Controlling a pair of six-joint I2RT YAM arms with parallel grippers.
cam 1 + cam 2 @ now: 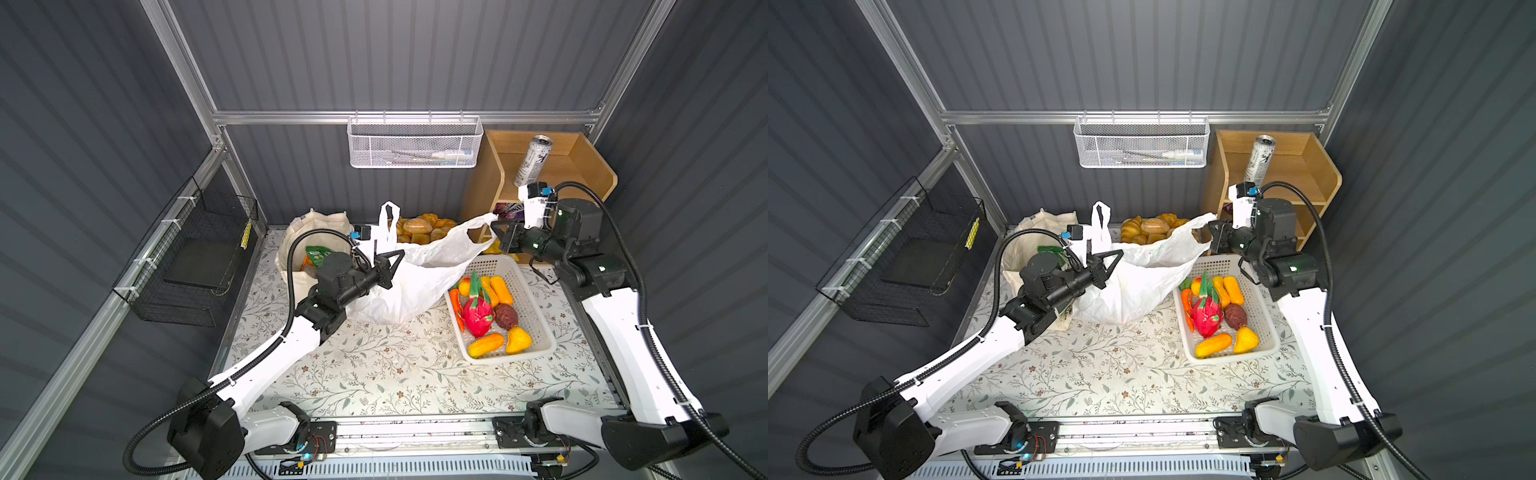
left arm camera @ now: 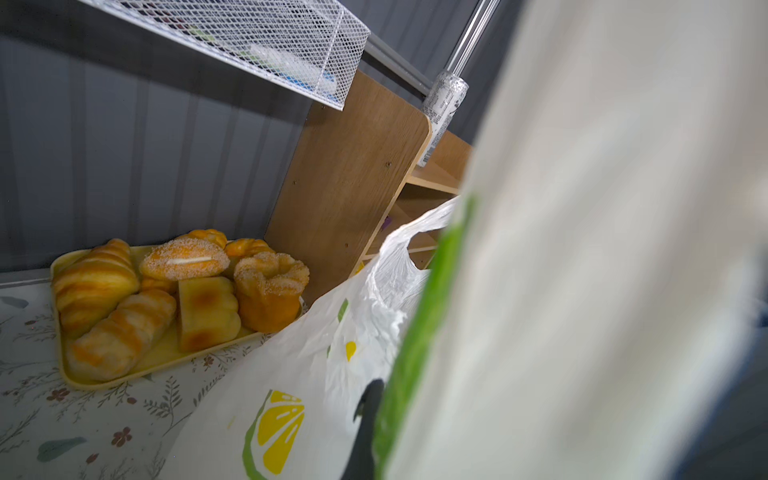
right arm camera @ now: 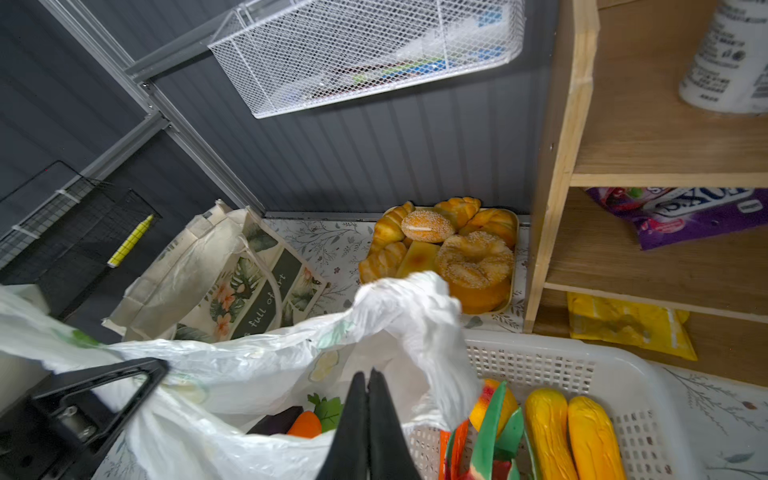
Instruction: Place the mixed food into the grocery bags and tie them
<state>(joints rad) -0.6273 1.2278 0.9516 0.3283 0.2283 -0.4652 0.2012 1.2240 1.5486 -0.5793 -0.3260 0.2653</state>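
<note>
The job is only partly done. The bag (image 1: pixel 407 291) sits in the middle of the surface (image 1: pixel 374 374) with its mouth wide open. The right wrist view shows the eggplant (image 3: pixel 276 420) and an orange carrot (image 3: pixel 305 424) inside it. The tote (image 1: pixel 320 222) stands behind the left arm, and a green packet (image 1: pixel 318 253) pokes out of it. The can (image 1: pixel 533 160) stands on the top board of the shelf (image 1: pixel 582 166). A purple packet (image 3: pixel 681 212) lies on the board below, and a yellow packet (image 3: pixel 623 324) lies on the lowest one. So I think more food has to go in. Neither bag is tied yet.

The left end effector (image 1: pixel 399 253) is closed tight on the left edge of the bag's mouth and holds it up. The right end effector (image 3: pixel 368 374) has its two fingers pressed together. The bag's right handle is pulled up to it, so it looks pinched there, though the thin plastic between the fingers is hard to see. The two stretch the mouth open.
</note>
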